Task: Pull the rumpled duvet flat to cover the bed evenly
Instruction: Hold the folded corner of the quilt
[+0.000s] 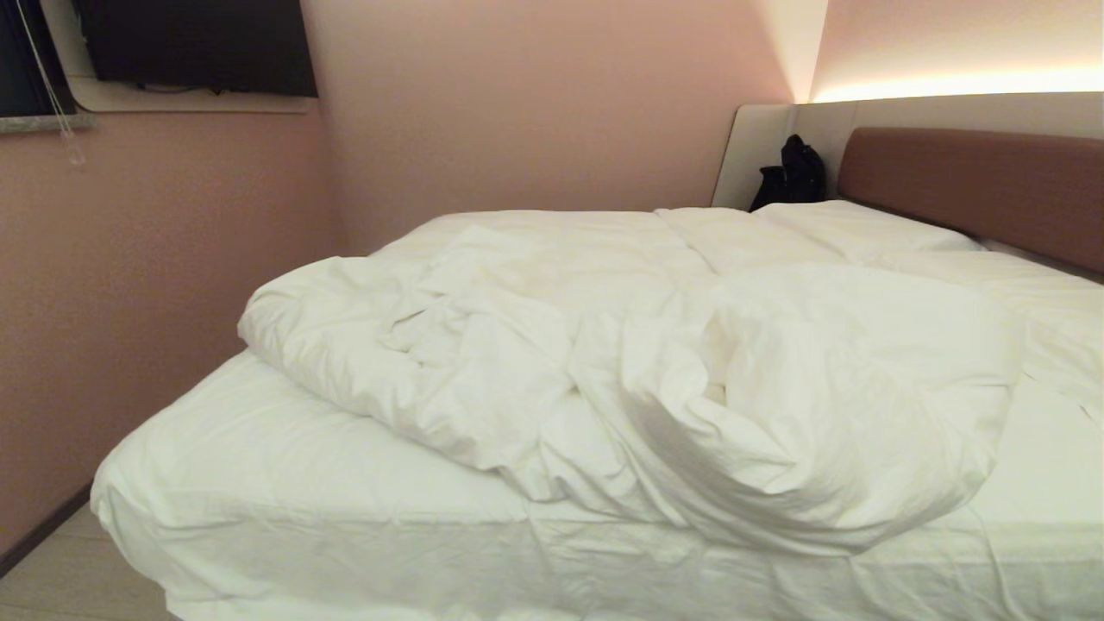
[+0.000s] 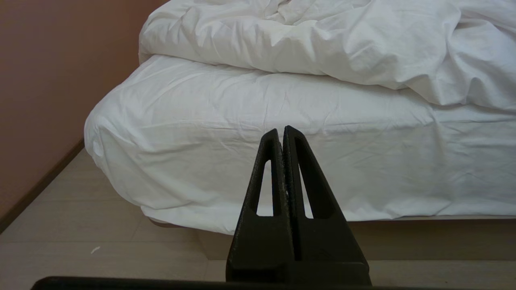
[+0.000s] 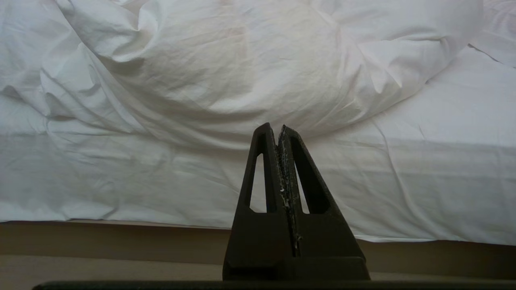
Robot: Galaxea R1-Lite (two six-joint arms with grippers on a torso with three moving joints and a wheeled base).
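Puffy white duvet lies bunched & creased across mid of low white-sheeted bed, near foot edge bare. Left hand low facing bed corner, fully closed, empty; right hand likewise, facing duvet bulge.

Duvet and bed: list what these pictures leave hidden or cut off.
- Duvet: its edges and corners are lost in its own folds in every view.
- Bed: right side and lower part of near side cut off by the head view's frame.
- Dark thing by the headboard: too small to identify.
- Left gripper and right gripper, both shut: outside the head view.
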